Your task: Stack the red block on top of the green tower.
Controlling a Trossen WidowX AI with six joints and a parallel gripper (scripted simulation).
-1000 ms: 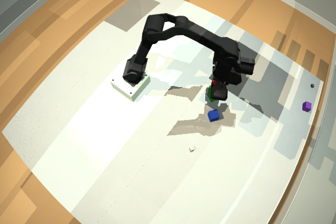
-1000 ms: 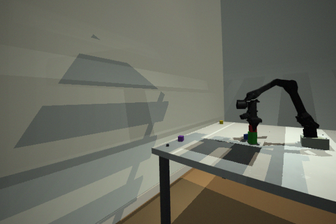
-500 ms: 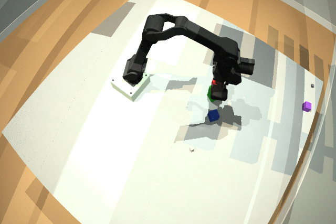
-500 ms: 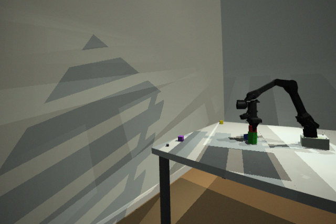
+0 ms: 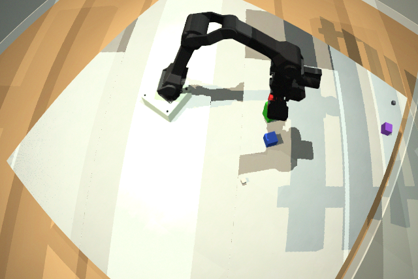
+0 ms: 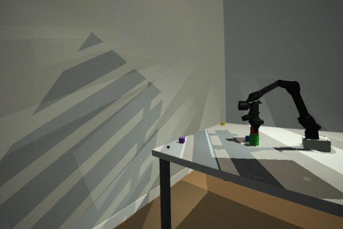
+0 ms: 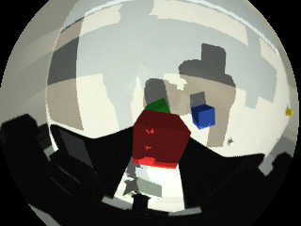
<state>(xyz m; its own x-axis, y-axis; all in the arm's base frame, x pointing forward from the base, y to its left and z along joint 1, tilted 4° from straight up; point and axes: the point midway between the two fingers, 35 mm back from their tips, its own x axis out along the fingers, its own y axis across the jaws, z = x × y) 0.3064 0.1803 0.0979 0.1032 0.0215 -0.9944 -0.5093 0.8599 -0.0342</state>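
Exterior view: my gripper (image 5: pixel 277 105) (image 6: pixel 255 128) (image 7: pixel 158 130) has the red block at the top of the green tower.

The fingers stand partway open, closed on the red block (image 5: pixel 271 97) (image 6: pixel 253 130) (image 7: pixel 159 138), with the arm (image 5: pixel 251 36) (image 6: pixel 297 98) reaching over from its pale base (image 5: pixel 170 115) (image 6: pixel 316 144). From the side I see the block directly above the green tower (image 5: pixel 266 112) (image 6: pixel 254 139) (image 7: pixel 158 105), seemingly touching it, and the tower is upright; I can't tell whether it bears any weight. A blue block (image 5: pixel 270 139) (image 6: pixel 247 138) (image 7: pixel 203 117) sits near the tower. Well apart, towards the table's edge, are a purple block (image 5: pixel 386 129) (image 6: pixel 181 140) and a small dark cube (image 5: pixel 393 102) (image 6: pixel 168 147). A yellow block (image 6: pixel 223 123) (image 7: pixel 289 112) lies far off too.
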